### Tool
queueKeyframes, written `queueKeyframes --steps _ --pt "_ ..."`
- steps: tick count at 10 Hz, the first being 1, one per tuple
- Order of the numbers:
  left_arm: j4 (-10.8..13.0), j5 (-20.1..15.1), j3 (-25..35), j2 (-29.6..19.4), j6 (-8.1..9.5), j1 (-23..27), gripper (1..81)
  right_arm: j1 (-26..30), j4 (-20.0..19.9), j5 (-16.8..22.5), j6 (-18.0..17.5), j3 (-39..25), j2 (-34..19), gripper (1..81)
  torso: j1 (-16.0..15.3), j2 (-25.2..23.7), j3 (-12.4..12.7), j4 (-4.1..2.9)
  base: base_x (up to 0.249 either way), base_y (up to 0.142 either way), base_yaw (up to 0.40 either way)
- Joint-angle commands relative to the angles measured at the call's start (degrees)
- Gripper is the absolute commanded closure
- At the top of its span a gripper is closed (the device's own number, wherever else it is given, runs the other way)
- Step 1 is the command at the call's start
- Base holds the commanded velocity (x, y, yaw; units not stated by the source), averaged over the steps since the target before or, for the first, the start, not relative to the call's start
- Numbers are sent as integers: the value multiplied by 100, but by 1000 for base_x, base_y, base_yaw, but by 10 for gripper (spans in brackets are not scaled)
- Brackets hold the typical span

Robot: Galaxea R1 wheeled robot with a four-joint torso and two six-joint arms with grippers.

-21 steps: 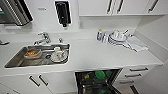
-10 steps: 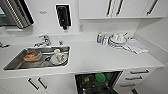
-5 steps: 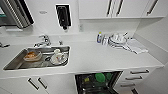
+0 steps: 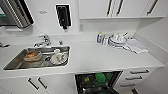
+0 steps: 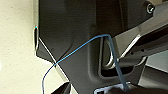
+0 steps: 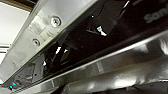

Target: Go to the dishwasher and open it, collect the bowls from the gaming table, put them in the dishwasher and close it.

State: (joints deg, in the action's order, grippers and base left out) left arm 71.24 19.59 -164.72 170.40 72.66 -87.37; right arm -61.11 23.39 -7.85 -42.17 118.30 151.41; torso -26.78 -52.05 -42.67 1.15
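Below the counter (image 4: 100, 58), dishwasher (image 4: 97, 82) stays open.

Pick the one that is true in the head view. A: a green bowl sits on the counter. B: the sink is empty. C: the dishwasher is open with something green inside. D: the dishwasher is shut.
C: below the counter the dishwasher gapes dark with a green bowl inside, and the sink holds dishes.
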Motion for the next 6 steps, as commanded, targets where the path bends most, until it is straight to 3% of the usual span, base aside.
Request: queueKeyframes --steps 1,4,6 --pt "109 -236 -43 -41 -15 -22 10 1209 -36 -762 -406 -843 -705 10 0 0 0 0 0 0 0" --pt "109 -245 -43 3 -15 -30 10 1360 -2 -1061 -538 -1538 -1224 10 0 0 0 0 0 0 0" --pt "109 -245 -43 30 -15 -31 10 1088 104 -1069 -529 -1513 -1216 10 -2 0 0 0 0 0 0"
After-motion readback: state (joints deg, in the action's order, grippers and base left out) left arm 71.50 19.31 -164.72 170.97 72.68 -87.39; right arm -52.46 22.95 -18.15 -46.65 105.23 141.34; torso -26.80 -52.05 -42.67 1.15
